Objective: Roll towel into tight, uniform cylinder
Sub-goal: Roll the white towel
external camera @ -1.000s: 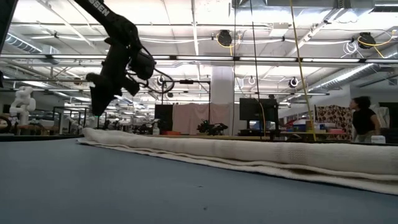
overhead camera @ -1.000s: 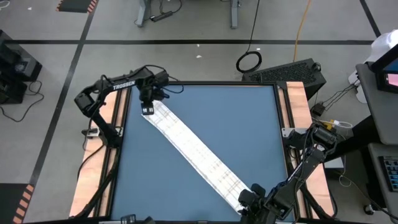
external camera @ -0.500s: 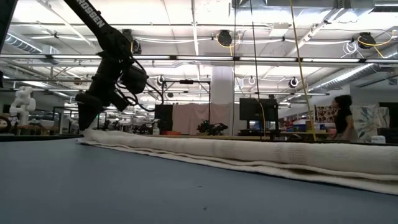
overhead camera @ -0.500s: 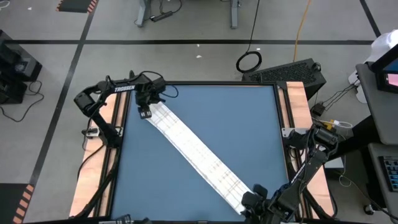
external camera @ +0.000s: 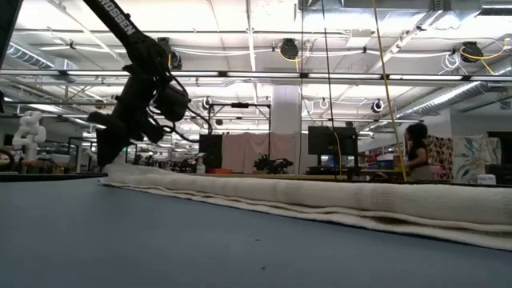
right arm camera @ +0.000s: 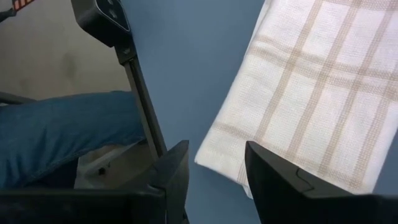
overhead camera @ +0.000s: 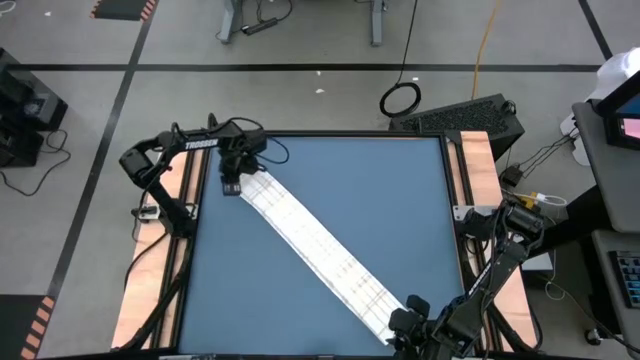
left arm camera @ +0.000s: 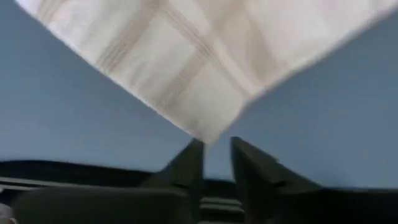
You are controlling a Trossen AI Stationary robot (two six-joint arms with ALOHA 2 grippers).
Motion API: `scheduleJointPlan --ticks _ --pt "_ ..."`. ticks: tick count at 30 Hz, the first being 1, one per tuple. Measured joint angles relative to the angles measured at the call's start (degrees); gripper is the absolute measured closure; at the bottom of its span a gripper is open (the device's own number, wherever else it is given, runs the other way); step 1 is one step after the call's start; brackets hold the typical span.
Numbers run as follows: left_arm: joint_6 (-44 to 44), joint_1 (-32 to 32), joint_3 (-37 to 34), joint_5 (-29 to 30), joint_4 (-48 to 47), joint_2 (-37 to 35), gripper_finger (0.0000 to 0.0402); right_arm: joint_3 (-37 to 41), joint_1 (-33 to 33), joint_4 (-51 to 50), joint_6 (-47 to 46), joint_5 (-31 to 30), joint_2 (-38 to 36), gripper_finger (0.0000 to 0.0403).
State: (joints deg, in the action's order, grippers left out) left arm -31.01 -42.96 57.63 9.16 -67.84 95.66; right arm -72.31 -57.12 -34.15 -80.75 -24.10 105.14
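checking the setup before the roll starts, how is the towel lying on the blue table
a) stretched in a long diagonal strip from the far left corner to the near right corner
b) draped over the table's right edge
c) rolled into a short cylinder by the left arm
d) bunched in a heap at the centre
a: the high view shows the towel as a long narrow band running diagonally across the table, from the left end effector to the right end effector.

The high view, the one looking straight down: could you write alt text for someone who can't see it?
A long white towel, folded into a narrow strip, lies diagonally across a blue table. The left gripper is at the strip's far end, and the right gripper sits at its near end by the table's edge.
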Motion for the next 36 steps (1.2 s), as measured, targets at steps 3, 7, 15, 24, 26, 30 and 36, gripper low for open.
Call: scheduleJointPlan --ticks 3,7,15,24,26,30,36 --pt "0.6 0.0 0.6 -1.2 -4.1 0.0 0.0386 0.0 0.0 0.0 0.0 -0.1 0.0 0.0257" --pt "1.6 0.0 0.8 -1.7 -7.5 -1.5 0.0395 0.0 0.0 0.0 0.7 -1.5 0.0 0.0257" --pt "7.5 -2.4 0.9 -1.9 -1.8 -4.0 0.0378 0.0 0.0 -0.4 0.6 -1.7 0.0 0.0257" --pt "7.8 -7.1 0.9 -5.1 3.7 -4.0 0.0293 0.0 -0.8 -0.4 0.5 -1.8 0.0 0.0257" --pt "7.8 -7.9 0.9 -5.2 4.2 -4.0 0.0266 0.0 -1.1 -0.5 0.0 -2.0 0.0 0.0257" --pt "7.4 -9.2 0.9 -6.7 5.0 -4.0 0.0232 0.0 -1.3 -0.5 -0.3 -3.1 0.0 0.0257" --pt "5.4 -9.7 -1.3 -8.2 7.5 -3.6 0.0238 0.0 -1.3 -0.5 -0.8 -3.1 0.0 0.0257"
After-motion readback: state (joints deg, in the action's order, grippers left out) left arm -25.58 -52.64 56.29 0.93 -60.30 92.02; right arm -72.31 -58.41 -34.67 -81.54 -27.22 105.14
